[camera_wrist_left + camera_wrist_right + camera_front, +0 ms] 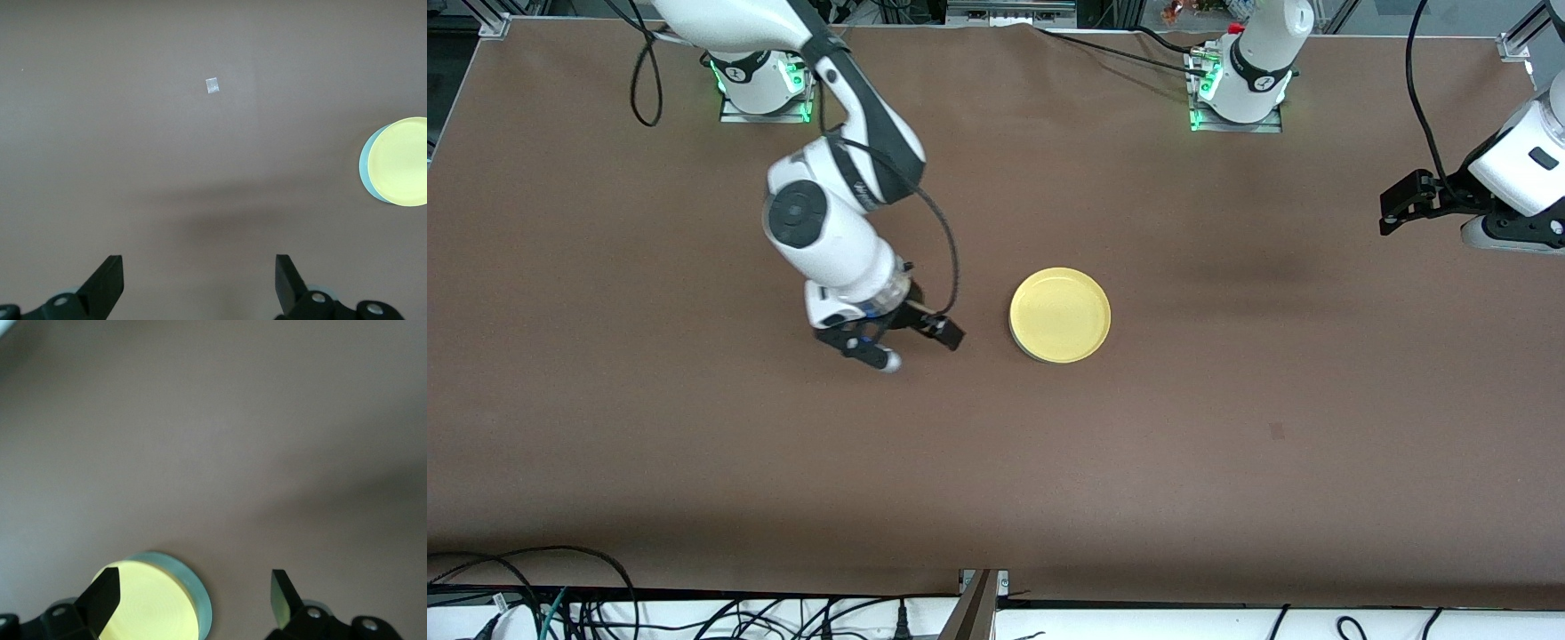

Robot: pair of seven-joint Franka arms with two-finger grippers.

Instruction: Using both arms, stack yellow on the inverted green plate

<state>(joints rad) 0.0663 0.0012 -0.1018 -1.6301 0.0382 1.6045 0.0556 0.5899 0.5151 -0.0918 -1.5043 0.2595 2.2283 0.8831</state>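
The yellow plate [1060, 315] lies rim up on the green plate near the table's middle. Only a thin edge of the green plate [1023, 348] shows under it in the front view. My right gripper [917, 348] is open and empty, well above the table beside the stack, toward the right arm's end. In the right wrist view the yellow plate [150, 603] and a crescent of the green plate [198, 593] sit just ahead of the right gripper [192, 580]. My left gripper [1394, 210] is open, empty and waits high at the left arm's end. The left wrist view shows the left gripper [197, 267], the yellow plate [400, 161] and the green edge [364, 167].
The brown table [1227, 462] carries a small square mark [1276, 432], which shows as a pale patch [213, 85] in the left wrist view. Cables [560, 596] lie along the table's edge nearest the front camera.
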